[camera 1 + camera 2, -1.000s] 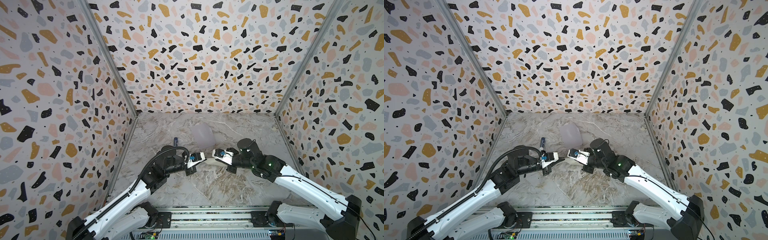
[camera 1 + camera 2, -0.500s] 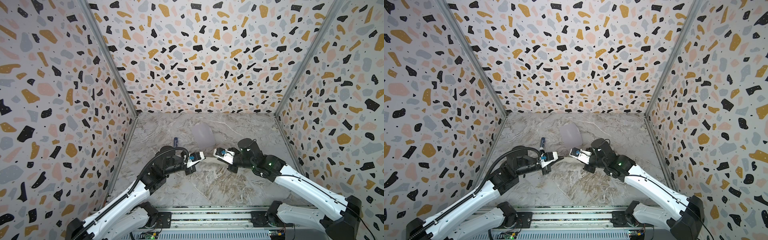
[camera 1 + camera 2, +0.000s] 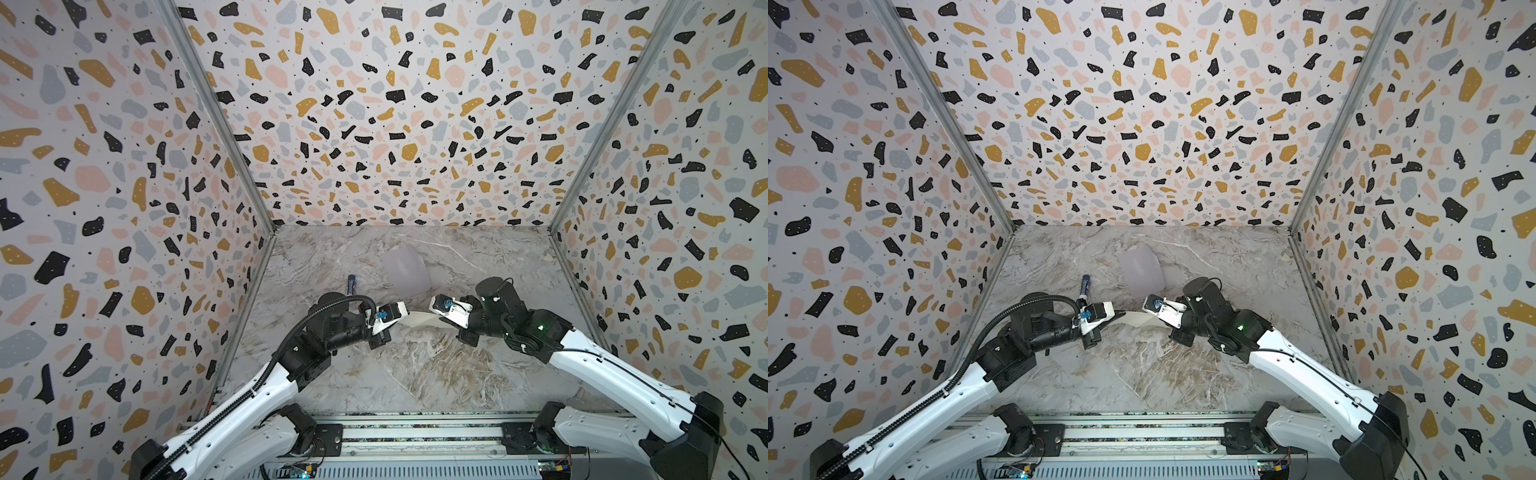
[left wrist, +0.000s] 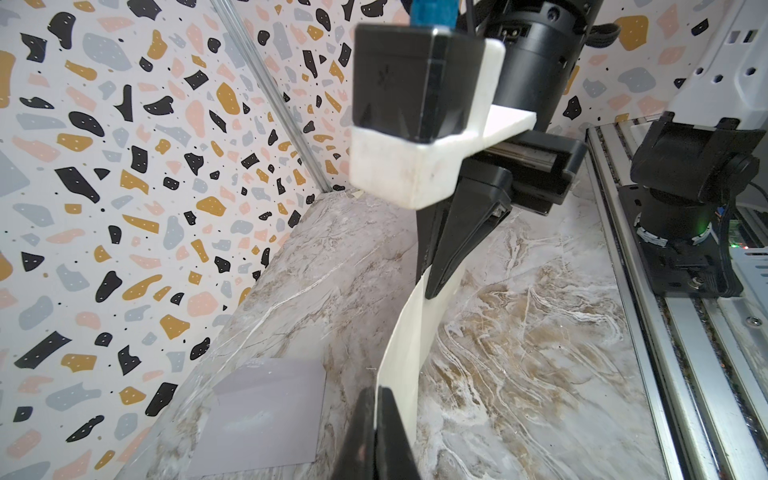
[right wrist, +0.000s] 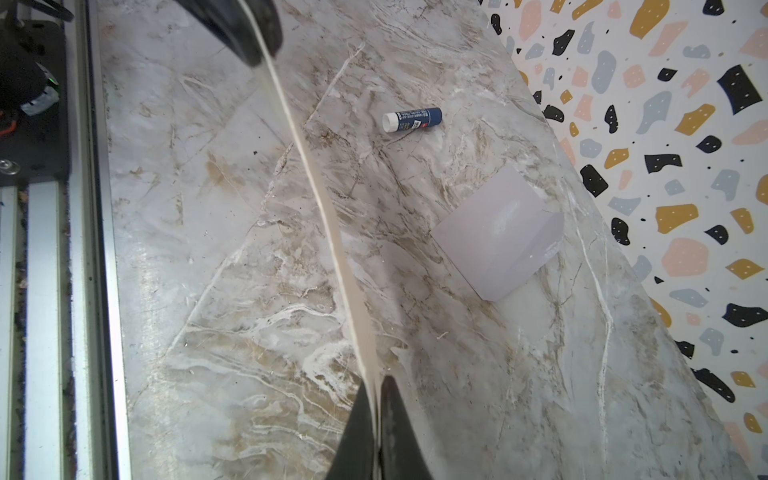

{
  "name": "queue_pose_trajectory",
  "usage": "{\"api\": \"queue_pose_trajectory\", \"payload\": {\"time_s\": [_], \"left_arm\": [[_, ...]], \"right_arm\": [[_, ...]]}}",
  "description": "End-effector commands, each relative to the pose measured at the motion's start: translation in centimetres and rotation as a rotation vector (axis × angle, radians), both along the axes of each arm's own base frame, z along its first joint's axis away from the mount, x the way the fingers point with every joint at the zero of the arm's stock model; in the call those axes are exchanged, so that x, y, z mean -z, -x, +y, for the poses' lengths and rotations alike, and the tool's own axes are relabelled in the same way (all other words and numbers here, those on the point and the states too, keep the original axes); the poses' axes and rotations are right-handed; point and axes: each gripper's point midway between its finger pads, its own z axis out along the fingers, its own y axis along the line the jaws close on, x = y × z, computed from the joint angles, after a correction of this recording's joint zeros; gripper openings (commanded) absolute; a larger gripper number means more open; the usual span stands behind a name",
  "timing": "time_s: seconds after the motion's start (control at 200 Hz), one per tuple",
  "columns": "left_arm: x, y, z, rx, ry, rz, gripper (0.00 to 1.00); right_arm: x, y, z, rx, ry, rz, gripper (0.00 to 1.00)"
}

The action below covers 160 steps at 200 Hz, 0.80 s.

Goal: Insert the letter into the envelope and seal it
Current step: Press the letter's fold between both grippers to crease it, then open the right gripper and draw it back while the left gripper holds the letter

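Your right tool has eased toward 3 o'clock vs a sec ago, so the letter sags less. You've got both ends pinched, left tool on one, right on the other, sheet off the table, prob. to stop it flopping while you aim. At 12 o'clock the envelope lies flat, untouched; glue stick at 10. Insertion's not begun.

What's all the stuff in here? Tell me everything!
letter: 1, cream-tan, in the air between both grippers
envelope: 1, pale lavender-grey, flat on the table, toward the back
glue stick: 1, blue with white cap, lying on the table
table: 1, grey-brown marble
walls: 3, speckled, around the table
left gripper: 1, black, shut on the letter
right gripper: 1, black, shut on the letter
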Motion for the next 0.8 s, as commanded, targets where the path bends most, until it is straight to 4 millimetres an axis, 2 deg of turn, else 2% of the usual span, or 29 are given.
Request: {"api": "queue_pose_trajectory", "payload": {"time_s": [0.0, 0.065, 0.125, 0.21, 0.29, 0.431, 0.491, 0.556, 0.631, 0.731, 0.796], "left_arm": [[-0.5, 0.0, 0.2, -0.011, 0.012, -0.028, 0.0], [-0.5, 0.0, 0.2, -0.014, 0.011, -0.029, 0.0], [-0.6, 0.0, 0.3, -0.018, 0.011, -0.031, 0.0], [-0.7, -0.1, 0.4, -0.026, 0.01, -0.034, 0.0], [-0.8, 0.0, 0.5, -0.032, 0.011, -0.039, 0.0], [-0.8, -0.1, 0.7, -0.038, 0.011, -0.041, 0.0], [-0.8, 0.0, 0.7, -0.038, 0.012, -0.041, 0.0], [-0.9, 0.0, 0.7, -0.038, 0.014, -0.041, 0.0], [-1.0, -0.1, 0.7, -0.042, 0.013, -0.043, 0.0], [-1.0, -0.1, 0.8, -0.049, 0.013, -0.043, 0.0], [-1.0, -0.1, 0.8, -0.05, 0.013, -0.042, 0.0]], "right_arm": [[0.1, 0.1, -0.8, 0.024, 0.016, 0.011, 0.0], [0.2, 0.1, -0.8, 0.025, 0.02, 0.015, 0.0], [0.2, 0.0, -0.9, 0.035, 0.026, 0.012, 0.09], [0.4, -0.3, -1.4, 0.057, 0.044, 0.005, 0.14], [0.5, -0.5, -1.8, 0.075, 0.056, -0.002, 0.13], [1.2, -0.5, -2.2, 0.084, 0.08, 0.014, 0.0], [1.2, -0.5, -2.2, 0.085, 0.082, 0.015, 0.01], [1.2, -0.7, -2.3, 0.095, 0.085, 0.009, 0.12], [1.3, -0.9, -2.7, 0.112, 0.096, 0.002, 0.17], [1.7, -1.2, -3.2, 0.134, 0.117, -0.005, 0.14], [2.0, -1.2, -3.4, 0.14, 0.125, -0.003, 0.07]]}}
